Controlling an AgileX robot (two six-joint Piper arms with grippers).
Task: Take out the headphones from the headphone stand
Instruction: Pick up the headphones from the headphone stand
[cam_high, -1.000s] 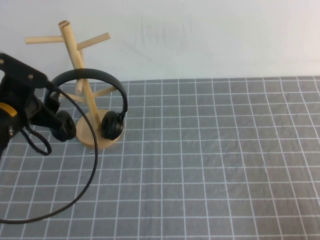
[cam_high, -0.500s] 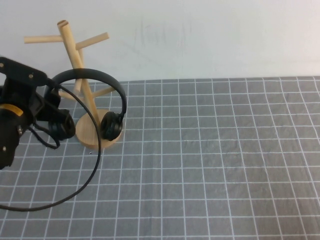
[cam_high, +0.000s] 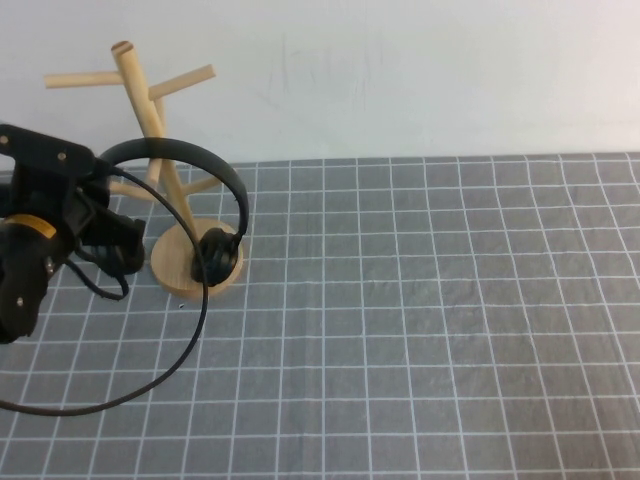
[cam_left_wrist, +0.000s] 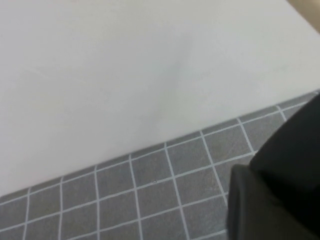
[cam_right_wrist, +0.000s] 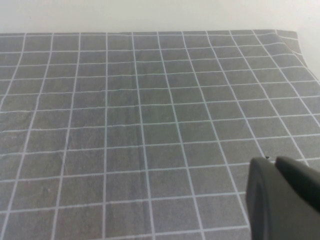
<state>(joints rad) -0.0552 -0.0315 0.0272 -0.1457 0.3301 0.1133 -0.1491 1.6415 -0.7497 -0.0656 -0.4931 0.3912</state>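
The headphones (cam_high: 200, 200) hang over the headphone stand (cam_high: 160, 150) at the far left of the gridded surface (cam_high: 420, 330); the left gripper (cam_high: 105, 230) sits at their left ear cup (fingers' state I cannot tell); the right gripper (cam_right_wrist: 285, 200) hovers over bare mat, likewise unclear.

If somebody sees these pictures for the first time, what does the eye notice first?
First the black headphones, their headband arched across the pale wooden headphone stand at the table's far left. Then the left gripper at the headphones' left ear cup. The right gripper shows only in its wrist view, over bare gridded mat.
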